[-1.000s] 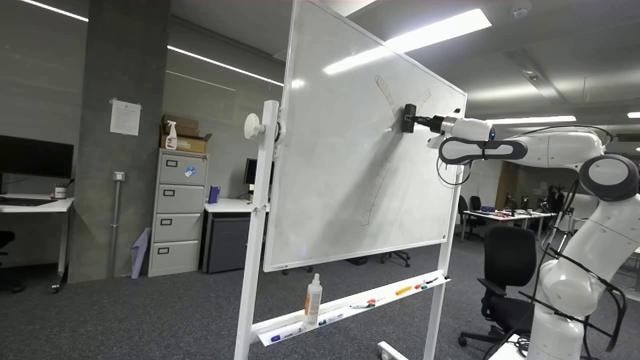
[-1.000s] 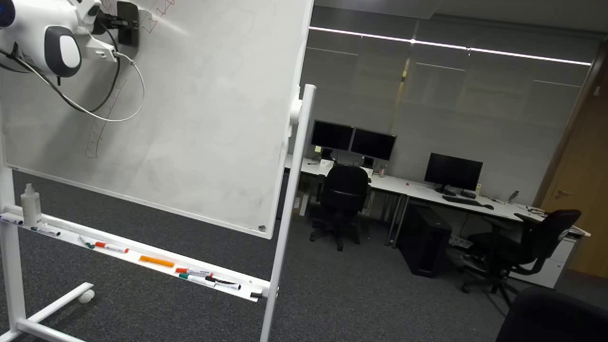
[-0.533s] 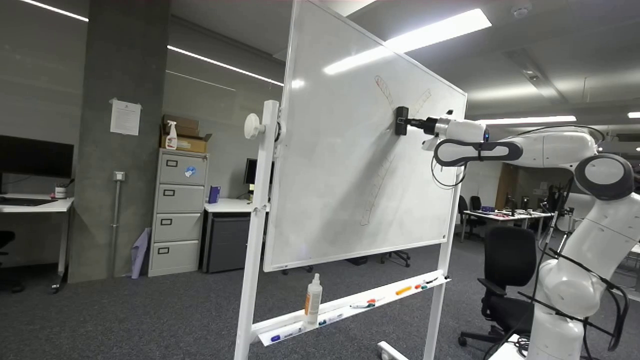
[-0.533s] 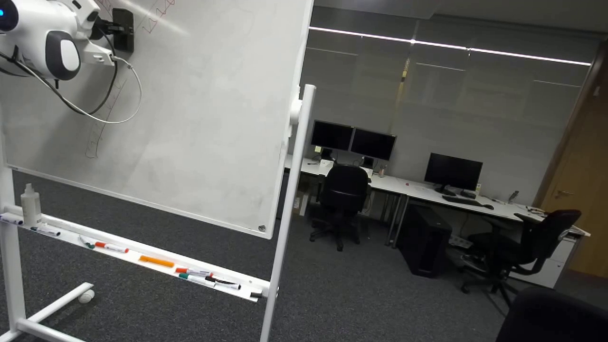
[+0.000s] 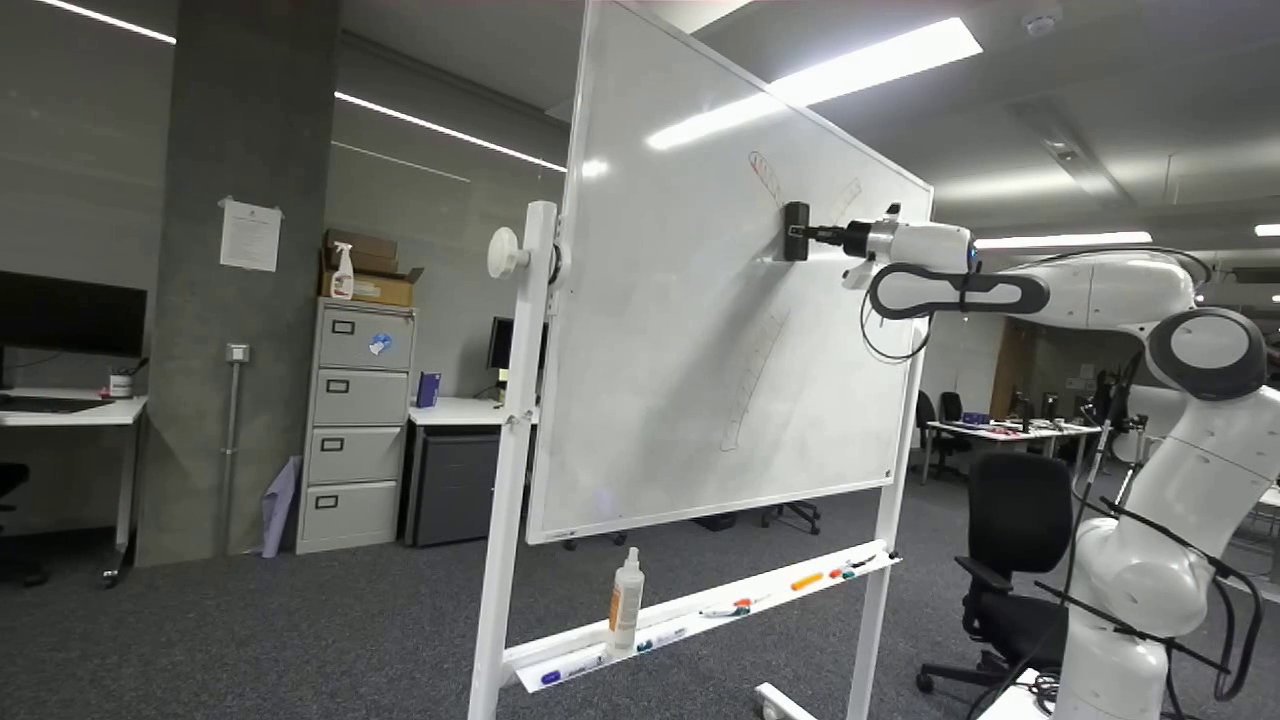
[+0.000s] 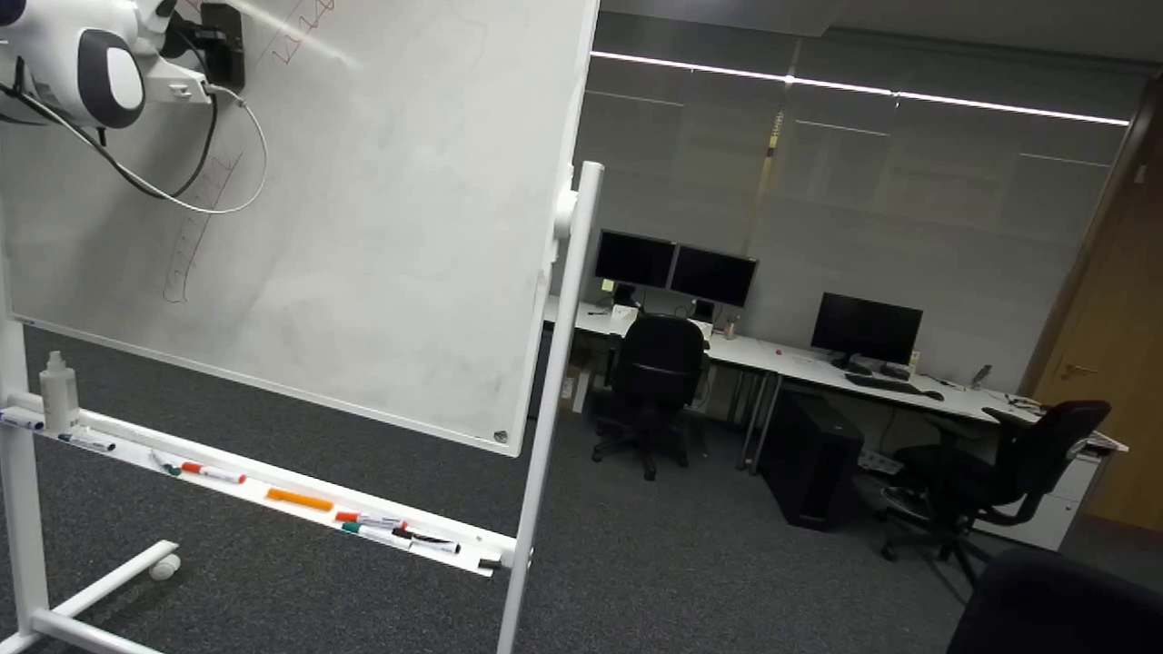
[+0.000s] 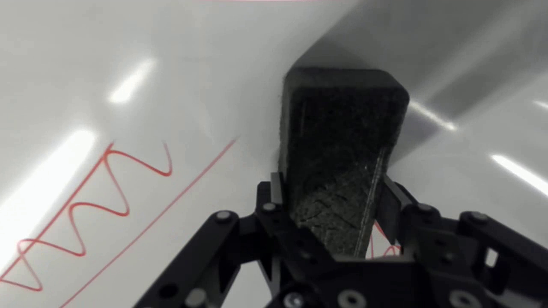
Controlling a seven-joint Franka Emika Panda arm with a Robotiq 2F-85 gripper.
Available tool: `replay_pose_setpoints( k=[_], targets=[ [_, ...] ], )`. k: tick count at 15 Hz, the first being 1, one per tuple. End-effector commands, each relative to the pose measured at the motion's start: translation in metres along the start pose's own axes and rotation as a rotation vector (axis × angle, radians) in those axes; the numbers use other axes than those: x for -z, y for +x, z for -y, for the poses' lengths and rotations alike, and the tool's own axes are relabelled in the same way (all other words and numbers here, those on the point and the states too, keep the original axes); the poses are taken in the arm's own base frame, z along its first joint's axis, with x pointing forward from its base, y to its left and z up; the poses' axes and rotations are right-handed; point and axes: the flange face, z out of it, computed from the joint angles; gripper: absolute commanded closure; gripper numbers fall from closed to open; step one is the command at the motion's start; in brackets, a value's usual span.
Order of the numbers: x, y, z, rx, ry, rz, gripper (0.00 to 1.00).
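Black rectangular foam-like eraser (image 7: 342, 128), gripped between the jaws.
It is held against the glossy framed whiteboard (image 5: 650, 350) beside red zigzag strokes (image 7: 107, 154); below, a pale plastic bottle (image 5: 627, 605) and capped markers (image 6: 213, 472) are carried by the white tray (image 5: 680, 612).

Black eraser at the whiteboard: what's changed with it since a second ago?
The black eraser has shifted toward the left of the picture in both exterior views, dipping first, then coming back up. The hand and arm went with it; nothing was taken up or let go: the hand stays shut on the eraser. Unchanged: the upright bottle and the orange marker on the tray.
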Motion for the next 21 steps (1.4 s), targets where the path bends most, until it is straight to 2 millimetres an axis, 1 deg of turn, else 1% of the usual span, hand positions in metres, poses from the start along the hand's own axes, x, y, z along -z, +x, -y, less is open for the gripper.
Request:
replay_pose_setpoints(
  k=[1, 3, 5, 6, 8, 12, 16, 21],
  targets=[
    [-0.025, 0.007, 0.033, 0.067, 0.058, 0.019, 0.70],
    [-0.031, 0.006, 0.052, 0.090, 0.092, 0.019, 0.70],
    [-0.034, 0.007, 0.064, 0.112, 0.115, 0.015, 0.70],
    [-0.036, 0.009, 0.067, 0.121, 0.120, 0.012, 0.70],
    [-0.037, 0.012, 0.063, 0.136, 0.110, 0.003, 0.70],
    [-0.033, 0.007, 0.037, 0.139, 0.064, 0.003, 0.70],
    [-0.029, -0.013, 0.014, 0.115, 0.023, 0.017, 0.70],
    [-0.015, -0.038, -0.032, 0.091, -0.065, 0.022, 0.70]
  ],
)
